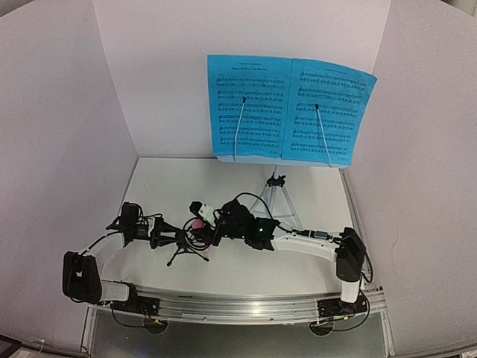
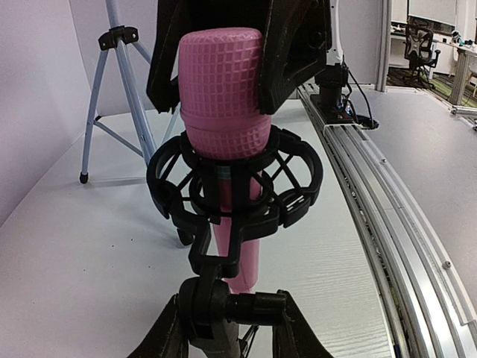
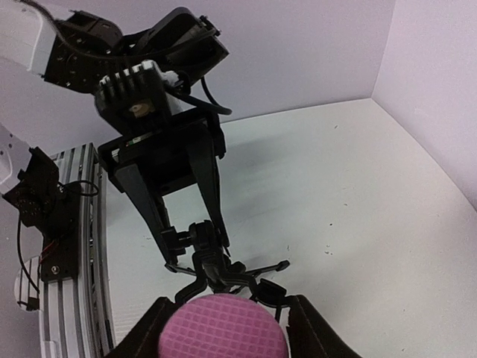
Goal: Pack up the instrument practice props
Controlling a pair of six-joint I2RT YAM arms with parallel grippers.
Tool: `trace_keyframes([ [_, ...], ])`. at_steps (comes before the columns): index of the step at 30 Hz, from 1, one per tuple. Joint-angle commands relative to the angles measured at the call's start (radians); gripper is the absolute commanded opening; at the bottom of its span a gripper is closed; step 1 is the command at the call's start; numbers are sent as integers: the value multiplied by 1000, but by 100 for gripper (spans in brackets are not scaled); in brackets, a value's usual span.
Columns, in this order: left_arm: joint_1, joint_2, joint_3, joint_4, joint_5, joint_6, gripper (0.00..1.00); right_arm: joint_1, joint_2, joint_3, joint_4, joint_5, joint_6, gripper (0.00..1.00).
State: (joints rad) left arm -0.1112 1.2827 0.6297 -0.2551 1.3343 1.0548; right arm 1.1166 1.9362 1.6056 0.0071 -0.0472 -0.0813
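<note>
The pink stick microphone (image 2: 223, 89) sits upright in the ring mount of the small black tripod mic stand (image 2: 231, 186) on the table. My left gripper (image 2: 227, 324) is shut on the stand's joint below the ring. My right gripper (image 3: 223, 328) is shut on the microphone's head (image 3: 223, 328) from above; its fingers (image 2: 298, 45) show in the left wrist view. In the top view both grippers meet at the microphone (image 1: 196, 223) and stand (image 1: 186, 250). Blue sheet-music pages (image 1: 287, 108) rest on the music stand, whose silver tripod (image 1: 276, 195) stands behind.
White walls close in the table on the left, back and right. An aluminium rail (image 1: 238, 306) runs along the near edge. The silver tripod's legs stand behind and to the right of the mic stand. Black cables (image 1: 223, 216) hang around the right wrist.
</note>
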Motion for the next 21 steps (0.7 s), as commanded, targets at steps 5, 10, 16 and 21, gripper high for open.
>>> trace_keyframes([
  [5,7,11,4,-30,-196,89,0,-7,-11,26,14,-25,-36,27],
  [10,8,10,18,-59,-204,96,0,-7,-38,65,14,-28,-66,0],
  [16,7,13,28,-100,-220,128,0,-9,-71,135,14,-23,-105,0],
  [21,8,10,35,-113,-227,130,0,-13,-101,180,13,-20,-105,0],
])
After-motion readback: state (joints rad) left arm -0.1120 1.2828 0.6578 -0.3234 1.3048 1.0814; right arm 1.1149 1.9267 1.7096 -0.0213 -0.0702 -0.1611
